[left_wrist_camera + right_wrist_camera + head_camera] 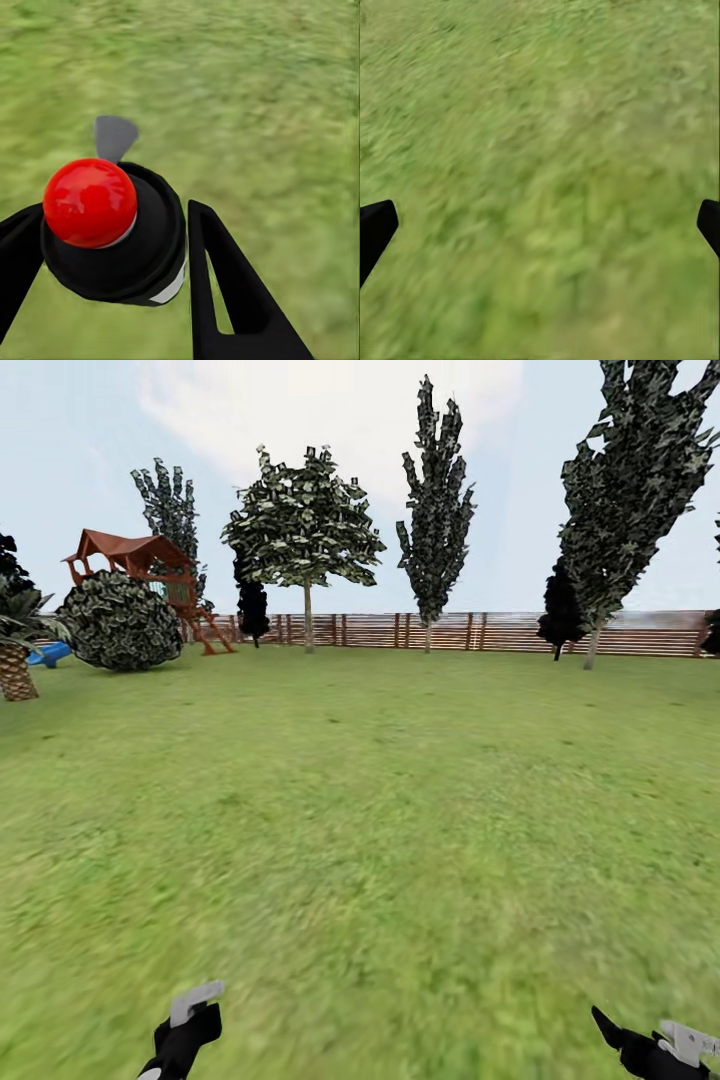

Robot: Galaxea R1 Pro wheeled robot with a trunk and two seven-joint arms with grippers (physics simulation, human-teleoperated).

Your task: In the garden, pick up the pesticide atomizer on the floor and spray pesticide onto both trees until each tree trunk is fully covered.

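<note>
Holding: our left gripper (112, 255) is clamped on the pesticide atomizer (112, 232), a black body with a glossy red cap (90, 202) and a grey nozzle tab (114, 136); the black fingers (232, 292) press against either side of it.
Left gripper, head view: low at the near edge of the lawn (360, 840), we see the left gripper (185, 1030) with the grey tab poking up from it.
Right gripper: our right gripper (540, 225) has its fingertips (375, 225) spread wide apart with nothing but grass between them; in the head view it sits at the near right corner of the lawn (655, 1048).
Lawn: blurred green grass runs from our grippers out to the fence (480, 630).
Tree: a broad-crowned tree (303, 525) stands at the far edge of the lawn, just in front of the fence, its pale straight trunk (308, 618) bare below the leaves.
Other trees: a dark narrow tree (436, 510) rises right of the broad-crowned tree along the fence; a taller one (630, 480) stands farther right.
Left of the tree: a round bush (120, 622), a red-roofed play tower (140, 560) and a short palm (15, 650).
</note>
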